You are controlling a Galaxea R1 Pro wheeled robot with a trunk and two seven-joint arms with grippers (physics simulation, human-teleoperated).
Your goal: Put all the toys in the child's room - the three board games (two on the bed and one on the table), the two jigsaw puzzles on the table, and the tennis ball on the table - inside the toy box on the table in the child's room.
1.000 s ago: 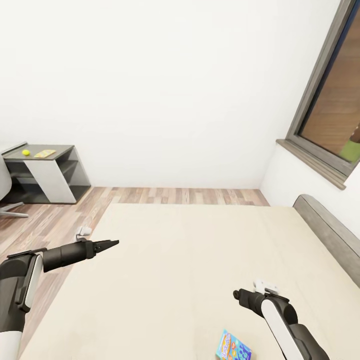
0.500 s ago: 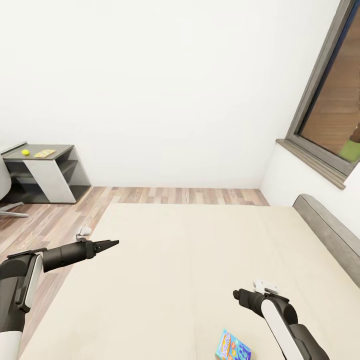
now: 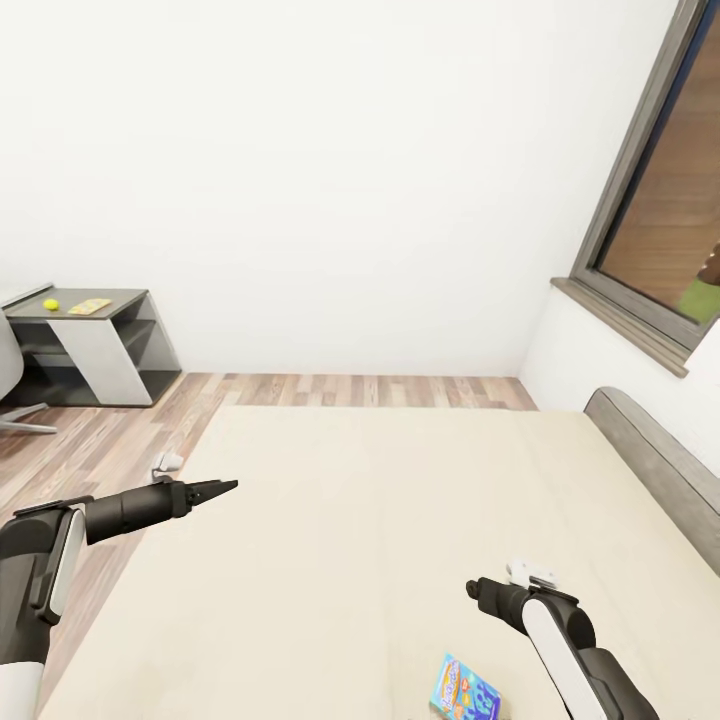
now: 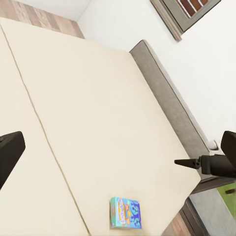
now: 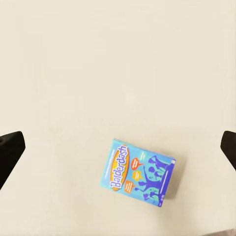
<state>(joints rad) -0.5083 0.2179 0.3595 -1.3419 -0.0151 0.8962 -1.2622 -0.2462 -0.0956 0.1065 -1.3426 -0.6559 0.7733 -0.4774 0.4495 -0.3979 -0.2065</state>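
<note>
Small blue board game [image 5: 138, 176], a flat printed box judged light, stiff and smooth-faced, lies flat on the cream bed [image 3: 380, 520] near its foot edge; a grasp across its short sides seems best. The right gripper [image 5: 118, 147] hangs above it, fingers spread wide, empty. The left gripper [image 3: 222, 487], tips wide apart, points out over the bed's edge.
</note>
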